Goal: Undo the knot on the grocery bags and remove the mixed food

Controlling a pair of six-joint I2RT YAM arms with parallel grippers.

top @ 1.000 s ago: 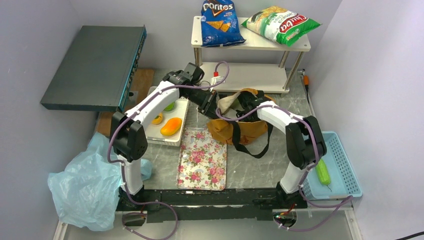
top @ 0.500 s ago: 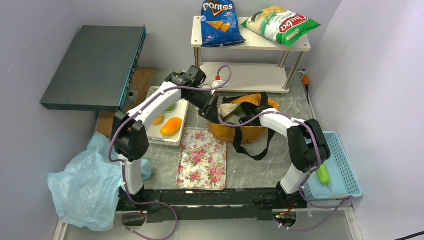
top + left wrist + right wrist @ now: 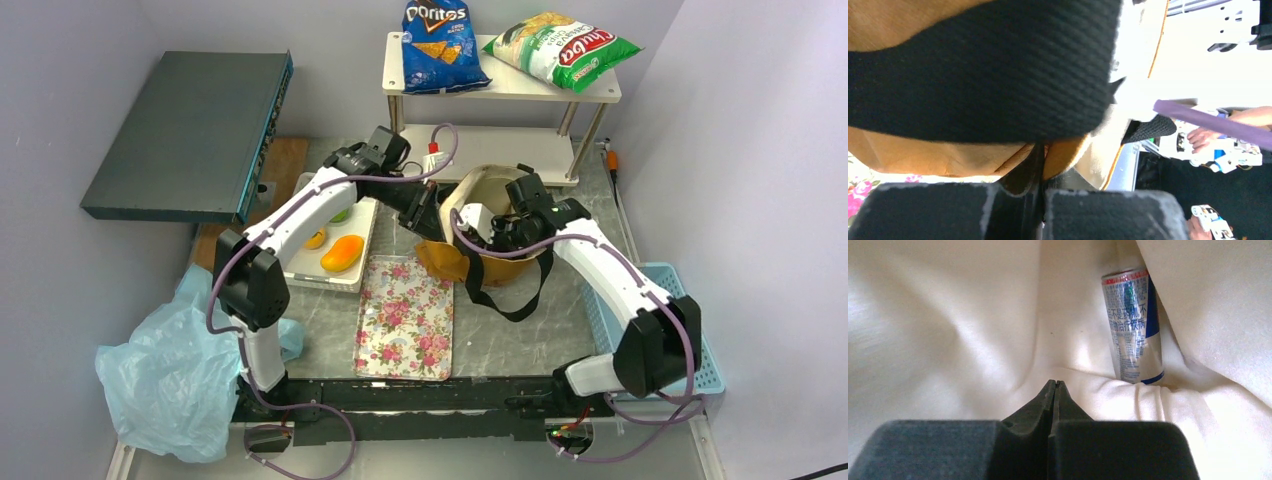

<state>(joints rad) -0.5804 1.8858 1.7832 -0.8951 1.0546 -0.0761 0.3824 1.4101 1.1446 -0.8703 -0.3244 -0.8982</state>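
Observation:
The orange-tan tote stands open on the table, its cream lining showing. Its black straps hang loose down the front, and no knot is in view. My left gripper is shut on the tote's left rim, under a broad black strap. Inside the tote's mouth my right gripper is shut on nothing. A slim silver can stands against the lining just beyond it to the right. The light-blue plastic bag lies crumpled at the near left.
A white tray left of the tote holds a mango, an orange fruit and a green fruit. A floral tray lies in front. The shelf carries a Doritos bag and a green-white chip bag. A blue basket is at the right.
My right gripper has gone from open to shut and risen in the tote's mouth, its elbow swinging out to the right. The tote's mouth now gapes wider. The left arm barely moved.

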